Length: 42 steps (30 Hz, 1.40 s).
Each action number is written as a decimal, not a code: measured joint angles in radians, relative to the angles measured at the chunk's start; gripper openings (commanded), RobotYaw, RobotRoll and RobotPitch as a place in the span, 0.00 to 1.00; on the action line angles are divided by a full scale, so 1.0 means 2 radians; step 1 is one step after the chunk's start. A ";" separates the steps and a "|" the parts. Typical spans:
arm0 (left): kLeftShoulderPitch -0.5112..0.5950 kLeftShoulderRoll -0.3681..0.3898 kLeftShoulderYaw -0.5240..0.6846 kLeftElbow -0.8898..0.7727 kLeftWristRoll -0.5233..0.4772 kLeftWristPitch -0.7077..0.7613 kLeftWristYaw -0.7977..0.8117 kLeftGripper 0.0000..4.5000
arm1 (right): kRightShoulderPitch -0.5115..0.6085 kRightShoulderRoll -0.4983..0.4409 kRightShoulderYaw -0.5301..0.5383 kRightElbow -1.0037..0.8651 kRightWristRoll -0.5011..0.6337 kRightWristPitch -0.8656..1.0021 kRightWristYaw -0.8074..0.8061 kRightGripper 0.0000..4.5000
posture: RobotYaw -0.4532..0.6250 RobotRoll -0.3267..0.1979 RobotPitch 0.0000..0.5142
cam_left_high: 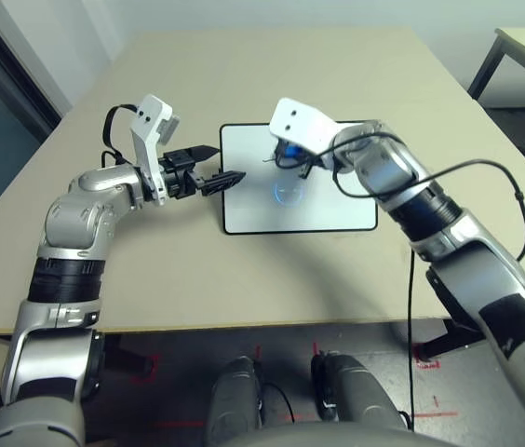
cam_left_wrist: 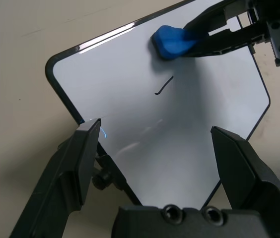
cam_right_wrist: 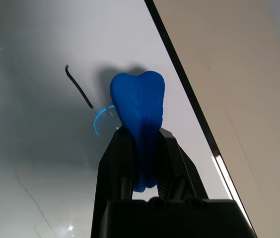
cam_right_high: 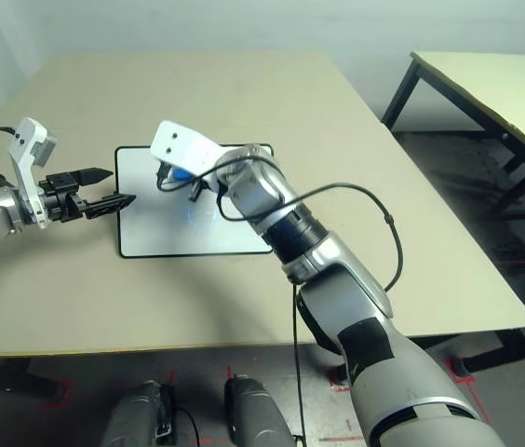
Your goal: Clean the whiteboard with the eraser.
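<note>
1. The eraser (cam_right_wrist: 139, 106) is clamped between the two fingers of the right pincer (cam_right_wrist: 141, 148). Its blue block is squeezed at the waist, and the free end projects past the fingertips, so the soft end can meet the surface before the fingers do.
2. The eraser sits over the whiteboard (cam_left_wrist: 189, 148), just beside a short black stroke (cam_left_wrist: 163, 85). This stroke appears to be the mark left to wipe. Whether the eraser touches the surface cannot be told.
3. The right pincer points downward and toward the robot's left, which presents the eraser's end to the board at a slant.
4. The whiteboard lies flat on the desk (cam_left_high: 244, 270), near its middle, with its long side across the robot's front.
5. The left pincer (cam_left_high: 214, 168) stands with its fingers apart and holds nothing. It is positioned at the board's left short edge, one finger near the black frame and a small knob (cam_left_wrist: 100, 179). Judgement: this placement does not brace the board against sliding during wiping.
6. Judgement: wiping is in progress, because the stroke remains.
</note>
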 measured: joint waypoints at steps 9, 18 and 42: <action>0.010 0.003 0.006 -0.004 -0.001 0.008 0.004 1.00 | 0.094 -0.039 0.052 -0.148 -0.001 0.075 0.063 0.13 | 0.40 0.62 0.20; 0.010 0.002 0.008 -0.007 -0.001 0.008 0.005 1.00 | -0.024 0.009 0.010 0.050 -0.016 -0.016 -0.004 0.13 | 0.40 0.62 0.20; 0.020 -0.002 0.012 -0.024 -0.002 0.015 0.009 1.00 | -0.032 0.009 0.050 0.021 -0.065 -0.023 0.055 0.13 | 0.40 0.62 0.21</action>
